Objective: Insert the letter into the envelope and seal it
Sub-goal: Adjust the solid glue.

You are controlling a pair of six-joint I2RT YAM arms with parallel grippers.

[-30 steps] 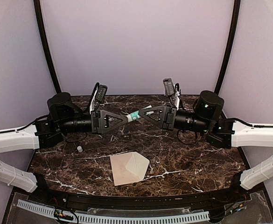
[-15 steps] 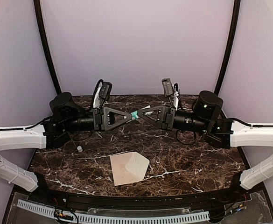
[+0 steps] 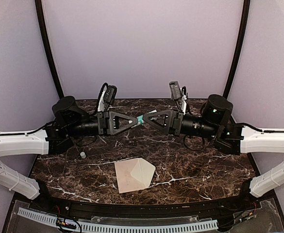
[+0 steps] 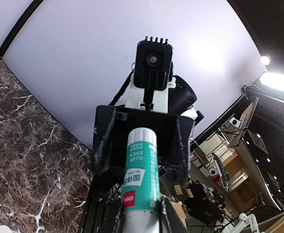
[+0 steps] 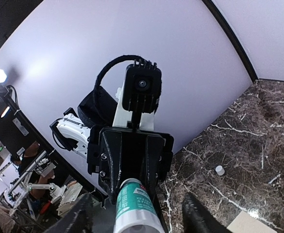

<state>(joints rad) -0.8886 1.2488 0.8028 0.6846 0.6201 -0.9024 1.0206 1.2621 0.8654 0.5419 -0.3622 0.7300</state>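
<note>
The cream envelope [image 3: 134, 174] lies on the marble table with its triangular flap open to the right; its corner shows in the right wrist view [image 5: 248, 224]. I cannot make out the letter apart from it. Above the table's middle, the two arms meet tip to tip. A teal and white glue stick [image 3: 140, 119] sits between them. My left gripper [image 4: 141, 213] is shut on the stick's white end [image 4: 141, 170]. My right gripper [image 5: 142, 216] is open, its fingers standing clear on either side of the glue stick [image 5: 134, 206].
A small white cap [image 3: 82, 155] lies on the dark marble table [image 3: 205, 174] to the left, also in the right wrist view [image 5: 220, 170]. Curved black posts and pale walls ring the back. A perforated white strip [image 3: 132, 226] runs along the near edge.
My left jaws have closed onto the glue stick and my right jaws have spread off it. The left arm shifted slightly right toward the right gripper.
</note>
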